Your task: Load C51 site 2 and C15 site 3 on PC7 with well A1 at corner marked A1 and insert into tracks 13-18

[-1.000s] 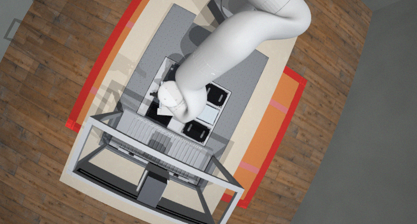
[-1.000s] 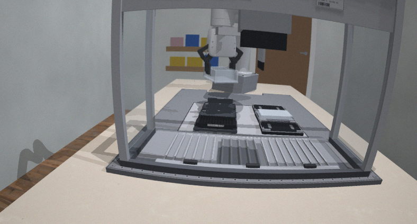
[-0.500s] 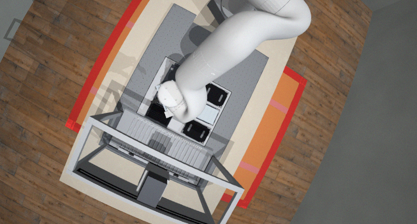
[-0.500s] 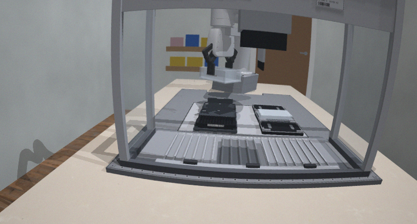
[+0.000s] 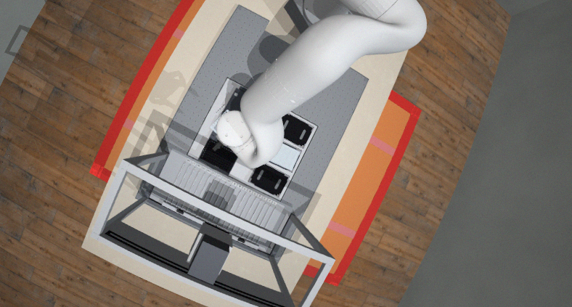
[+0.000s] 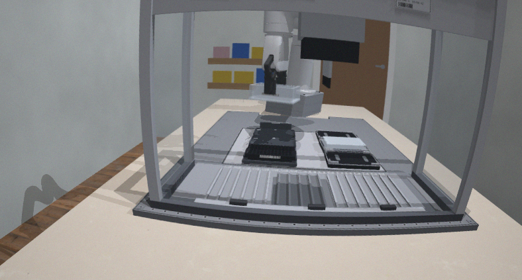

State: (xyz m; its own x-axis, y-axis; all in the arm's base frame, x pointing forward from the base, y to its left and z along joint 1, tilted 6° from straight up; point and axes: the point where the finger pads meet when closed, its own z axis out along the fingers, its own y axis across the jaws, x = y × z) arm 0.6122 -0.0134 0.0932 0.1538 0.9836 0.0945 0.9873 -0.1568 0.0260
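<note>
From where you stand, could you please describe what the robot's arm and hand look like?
The smooth white tubular arm has thick rounded links, faint seam lines and a domed joint cap with small screw dots. No outside cables or markings show. The hand has a white body and dark, near-black fingers.
</note>
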